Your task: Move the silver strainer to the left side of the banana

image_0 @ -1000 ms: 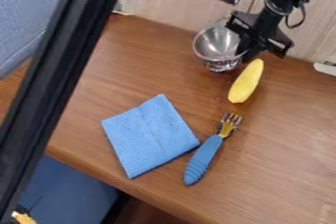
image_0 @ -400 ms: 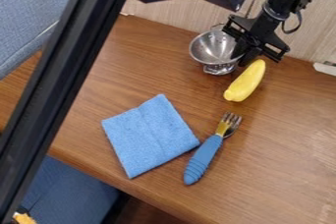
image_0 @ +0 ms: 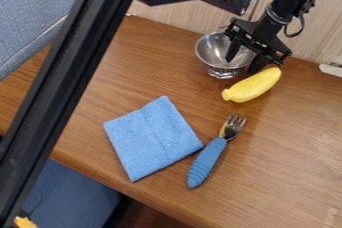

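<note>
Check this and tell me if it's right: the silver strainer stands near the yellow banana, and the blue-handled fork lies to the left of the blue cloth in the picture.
One thing is wrong: the camera view shows the blue-handled fork to the right of the blue cloth, not to the left. The silver strainer does stand near the yellow banana.

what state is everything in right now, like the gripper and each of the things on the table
Gripper: open, fingers apart at the strainer's right side in view.
Silver strainer: upright on its foot, opening up.
Banana: whole, lying down, beside the strainer.
Blue cloth: folded, lying flat.
Fork: lying down, blue handle toward the near edge.
</note>
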Robot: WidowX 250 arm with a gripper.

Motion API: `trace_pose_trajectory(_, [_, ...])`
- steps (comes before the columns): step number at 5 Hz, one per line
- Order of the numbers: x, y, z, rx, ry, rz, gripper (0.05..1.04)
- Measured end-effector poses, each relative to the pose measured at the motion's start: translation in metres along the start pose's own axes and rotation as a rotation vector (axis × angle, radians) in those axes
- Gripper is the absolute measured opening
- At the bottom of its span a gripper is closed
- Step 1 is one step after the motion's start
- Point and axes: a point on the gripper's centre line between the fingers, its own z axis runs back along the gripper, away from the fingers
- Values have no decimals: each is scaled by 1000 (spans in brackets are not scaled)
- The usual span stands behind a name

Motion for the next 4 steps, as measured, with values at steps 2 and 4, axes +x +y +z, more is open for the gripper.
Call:
trace_pose_trajectory(2, [-1, 2, -2, 14, 0, 14, 1008])
trace_pose_trajectory(4, [1, 12, 32, -148, -37, 72, 1001])
